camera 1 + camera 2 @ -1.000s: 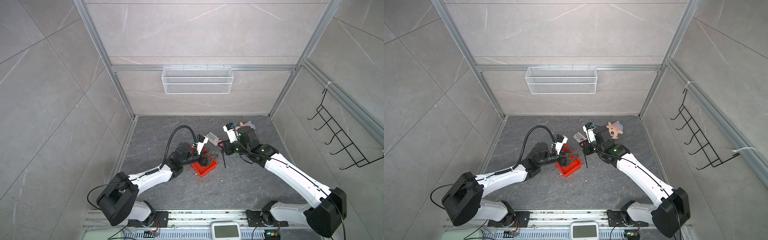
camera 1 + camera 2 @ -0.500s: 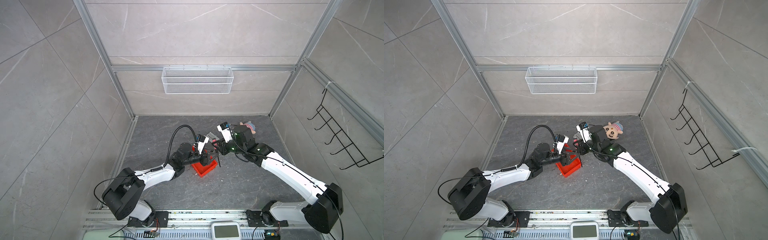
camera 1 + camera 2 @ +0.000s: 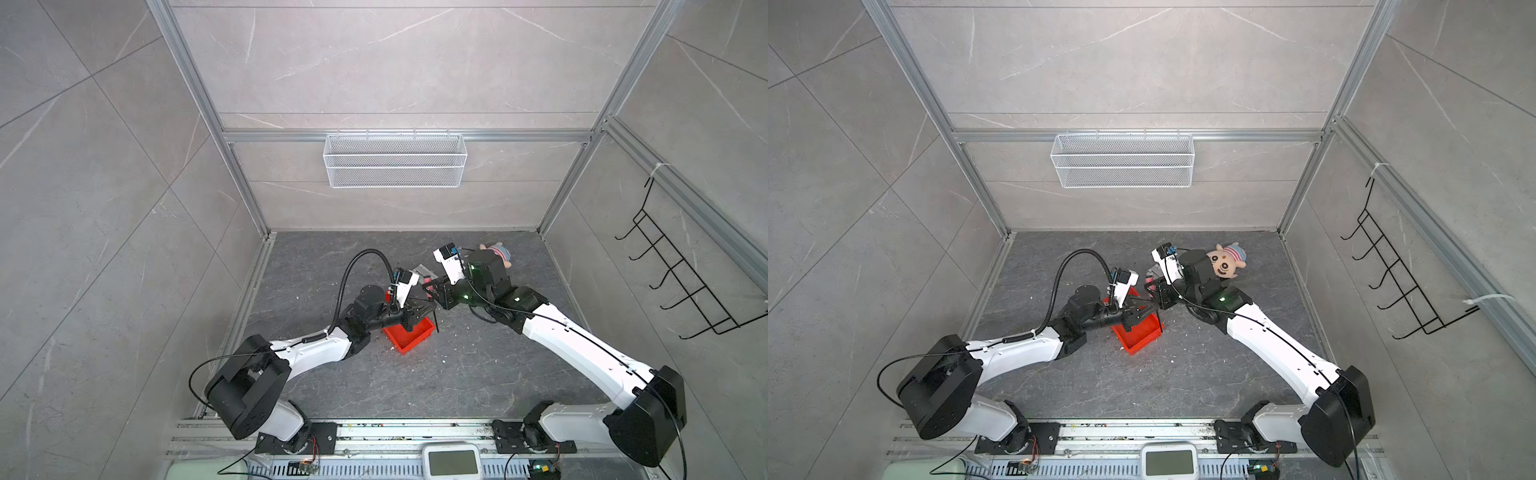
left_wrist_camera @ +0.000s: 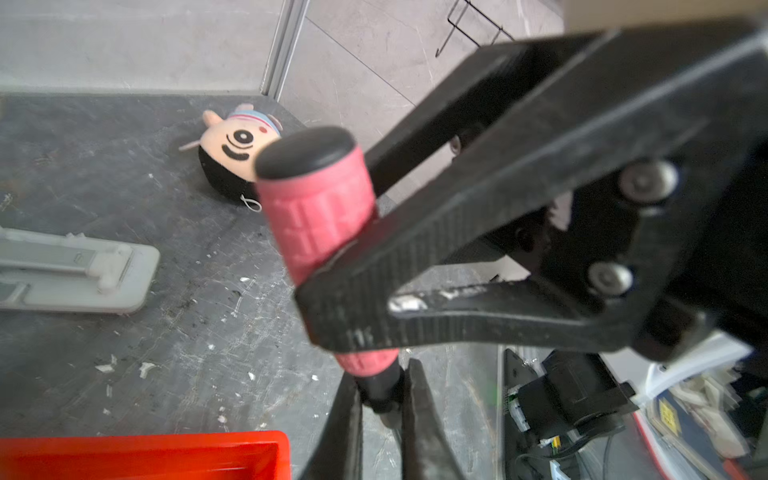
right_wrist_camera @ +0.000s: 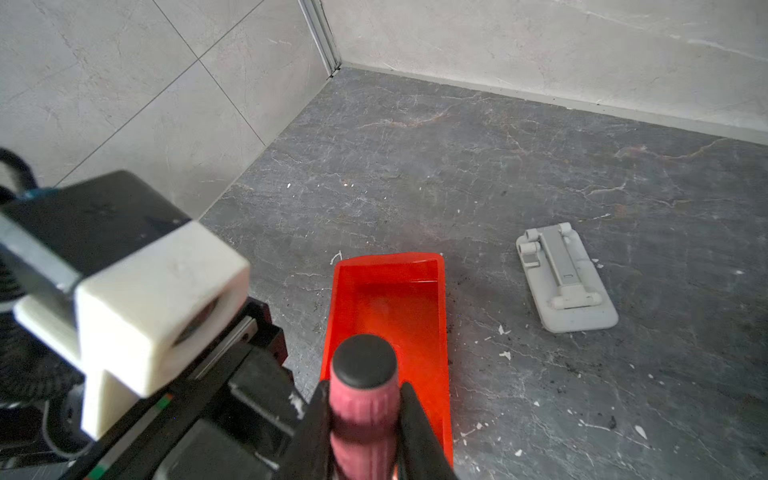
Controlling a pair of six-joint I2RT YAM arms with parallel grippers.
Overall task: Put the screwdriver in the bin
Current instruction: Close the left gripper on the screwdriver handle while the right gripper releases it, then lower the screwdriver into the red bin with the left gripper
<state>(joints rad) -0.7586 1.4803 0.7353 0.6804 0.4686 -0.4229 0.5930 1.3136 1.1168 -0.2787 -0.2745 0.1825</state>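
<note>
Findings, both top views.

The left arm [image 3: 316, 351] is based at 7 o'clock of the floor and stretches low toward 2 o'clock. The right arm [image 3: 582, 353] is based at 5 o'clock and reaches toward 10 o'clock, its end section turned to face 9 o'clock. The two arms meet tip to tip near the centre.

The left gripper [image 4: 380, 399] has its jaws closed on the black collar of the screwdriver [image 4: 316, 208]. The right gripper [image 5: 363, 399] has its jaws clamped on either side of the red handle, above the left grip. Both grippers hold the same item at once.
</note>
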